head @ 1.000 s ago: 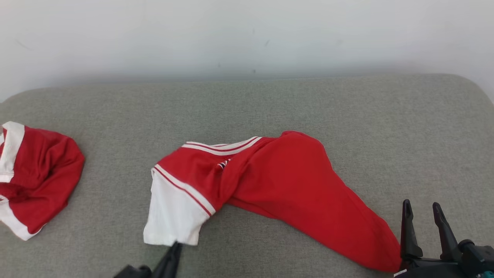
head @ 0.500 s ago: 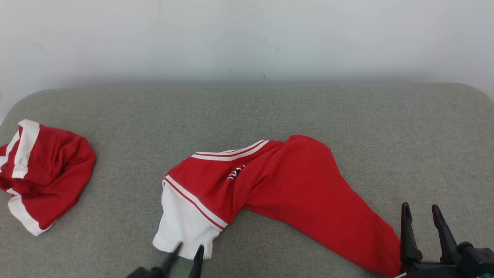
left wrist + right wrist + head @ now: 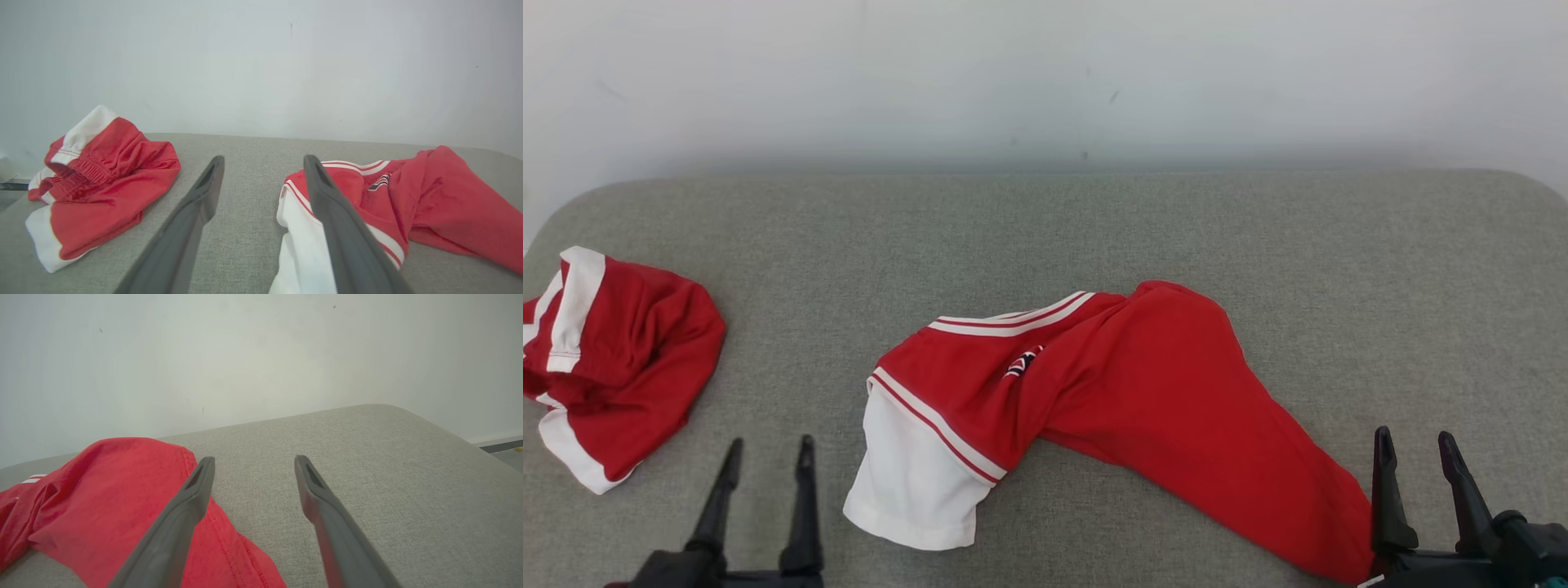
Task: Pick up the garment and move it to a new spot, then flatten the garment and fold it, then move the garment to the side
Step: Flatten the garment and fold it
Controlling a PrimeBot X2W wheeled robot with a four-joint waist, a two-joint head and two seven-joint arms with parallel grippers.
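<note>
A red garment (image 3: 1143, 400) with white sleeve and striped trim lies crumpled across the middle of the grey cushion (image 3: 1045, 229); it also appears in the left wrist view (image 3: 408, 204) and the right wrist view (image 3: 102, 498). My left gripper (image 3: 768, 447) stands open at the lower left, apart from the white sleeve (image 3: 915, 482), nothing between its fingers (image 3: 204, 196). At the lower right my right gripper (image 3: 1414, 437) is open and empty, just right of the garment's red tail end.
A second red and white garment (image 3: 613, 367) lies bunched at the cushion's left edge, also seen in the left wrist view (image 3: 102, 179). A pale wall (image 3: 1045, 73) rises behind the cushion. Bare cushion stretches along the back and right side.
My left gripper let go of the white sleeve, opened wide and drew away to the left. The sleeve now rests on the cushion. The right gripper stayed put; the camera shifted slightly.
</note>
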